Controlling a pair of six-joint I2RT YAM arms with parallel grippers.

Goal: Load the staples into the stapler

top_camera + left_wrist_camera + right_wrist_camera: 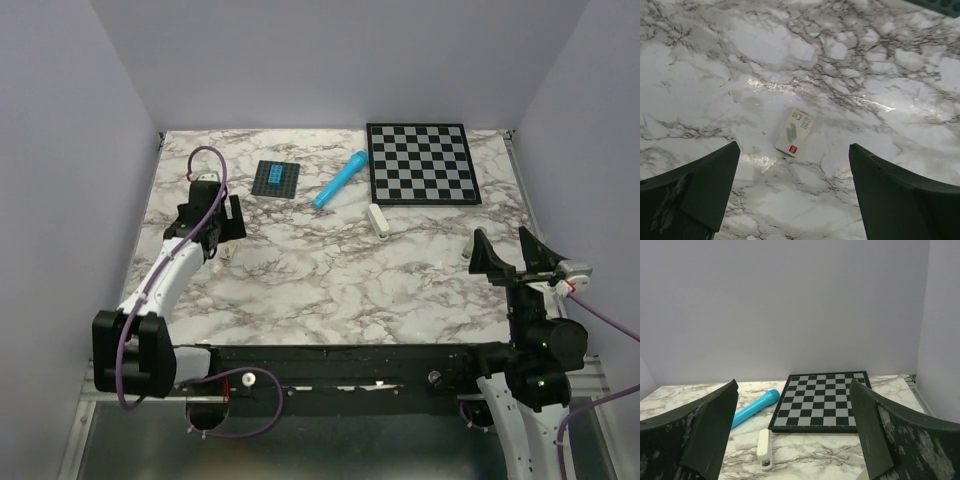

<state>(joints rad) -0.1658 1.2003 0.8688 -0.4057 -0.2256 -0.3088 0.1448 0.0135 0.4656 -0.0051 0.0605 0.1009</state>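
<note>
The staples point(795, 129) show best in the left wrist view: a small white pack with a grey strip and a red mark, flat on the marble. My left gripper point(794, 146) hovers open right over it, a finger on each side and neither touching. From above, the left gripper point(212, 232) sits at the table's left and the pack shows beside its fingers. The stapler point(377, 218) is a short cream-white bar lying shut in front of the chessboard; the right wrist view has the stapler point(764, 448) ahead and to the left. My right gripper point(503, 250) stands open and empty at the right, well short of it.
A chessboard point(420, 163) lies at the back right, and a bright blue cylinder point(340, 180) rests just left of it. A dark studded plate point(275, 178) with a blue brick sits at the back. A small pale item point(467, 250) lies beside my right gripper's left finger.
</note>
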